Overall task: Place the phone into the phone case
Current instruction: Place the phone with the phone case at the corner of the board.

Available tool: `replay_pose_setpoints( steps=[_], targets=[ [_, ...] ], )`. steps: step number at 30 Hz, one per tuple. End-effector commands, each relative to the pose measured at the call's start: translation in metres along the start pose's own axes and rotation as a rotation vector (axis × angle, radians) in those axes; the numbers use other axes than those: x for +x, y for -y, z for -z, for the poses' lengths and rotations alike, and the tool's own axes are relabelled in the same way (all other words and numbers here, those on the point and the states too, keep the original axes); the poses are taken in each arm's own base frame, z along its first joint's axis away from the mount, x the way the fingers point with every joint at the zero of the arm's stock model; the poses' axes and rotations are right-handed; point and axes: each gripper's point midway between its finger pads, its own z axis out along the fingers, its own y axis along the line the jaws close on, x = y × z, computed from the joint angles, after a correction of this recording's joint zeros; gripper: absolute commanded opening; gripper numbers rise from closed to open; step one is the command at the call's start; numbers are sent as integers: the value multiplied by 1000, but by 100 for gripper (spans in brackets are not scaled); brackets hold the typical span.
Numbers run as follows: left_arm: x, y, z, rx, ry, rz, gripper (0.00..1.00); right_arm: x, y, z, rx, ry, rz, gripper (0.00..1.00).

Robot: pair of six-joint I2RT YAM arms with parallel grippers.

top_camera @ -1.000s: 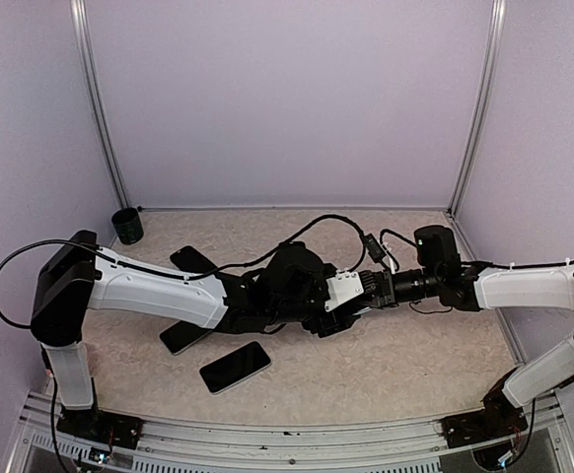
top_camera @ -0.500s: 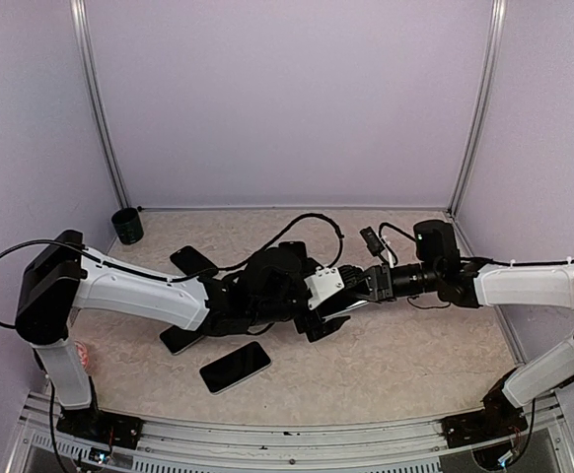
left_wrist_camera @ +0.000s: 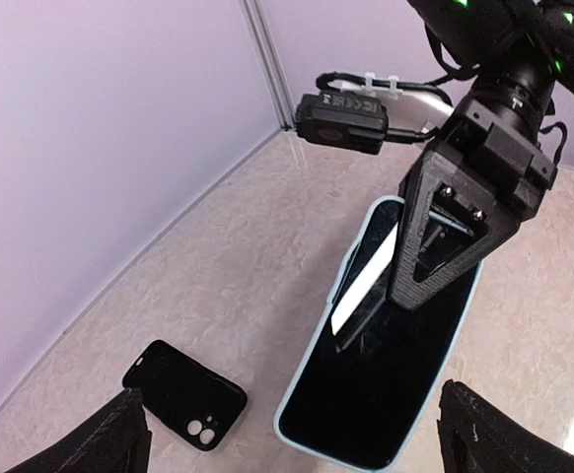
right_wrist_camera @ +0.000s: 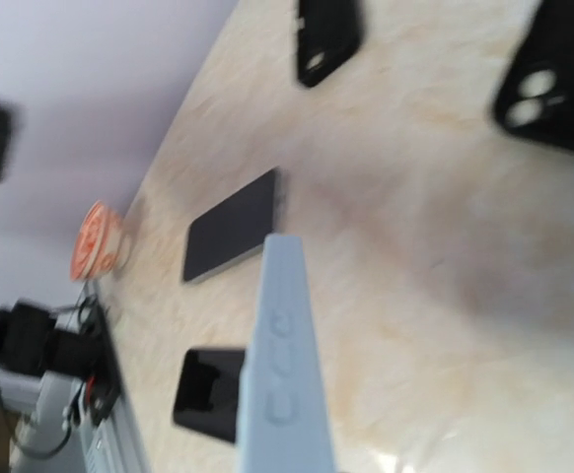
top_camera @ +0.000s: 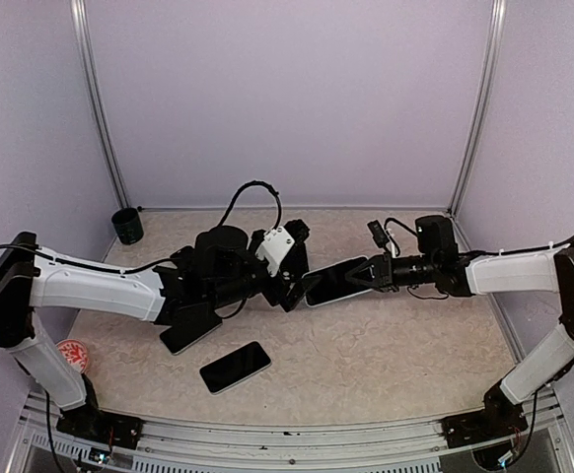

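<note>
Pale bench (top_camera: 405,365) below: right claw (top_camera: 358,277) pinches the phone (left_wrist_camera: 386,384), sitting in its blue phone case (right_wrist_camera: 282,365), up in the air. Left claw (top_camera: 295,268) is wide open, empty. Push corners in gently.

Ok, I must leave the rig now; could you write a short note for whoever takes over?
Left tool: open, apart from the phone.
Right tool: shut on one end of the phone, holding it.
The phone appears seated in the light blue case.
Done: insertion, as far as visible.
To do: check the corners are snapped in, then set it down.
A black case and a second phone lie unused.
</note>
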Motion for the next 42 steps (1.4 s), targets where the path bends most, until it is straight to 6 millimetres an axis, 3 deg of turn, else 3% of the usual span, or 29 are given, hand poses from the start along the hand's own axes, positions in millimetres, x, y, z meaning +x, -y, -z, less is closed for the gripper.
replay_pose_setpoints(
  steps=[1, 13, 23, 31, 42],
  targets=[
    [-14, -16, 16, -66, 59, 89, 99, -44, 5, 8, -33, 95, 34, 0],
    [-2, -21, 35, -88, 48, 152, 99, -97, 90, 15, 110, 131, -65, 0],
    [-1, -22, 48, -85, 61, 179, 99, -137, 148, 26, 158, 129, -114, 0],
    [1, -21, 53, -83, 57, 191, 99, -167, 183, 32, 195, 128, -129, 0],
    [3, -13, 53, -76, 42, 198, 99, -188, 223, 17, 207, 99, -156, 0]
  ],
)
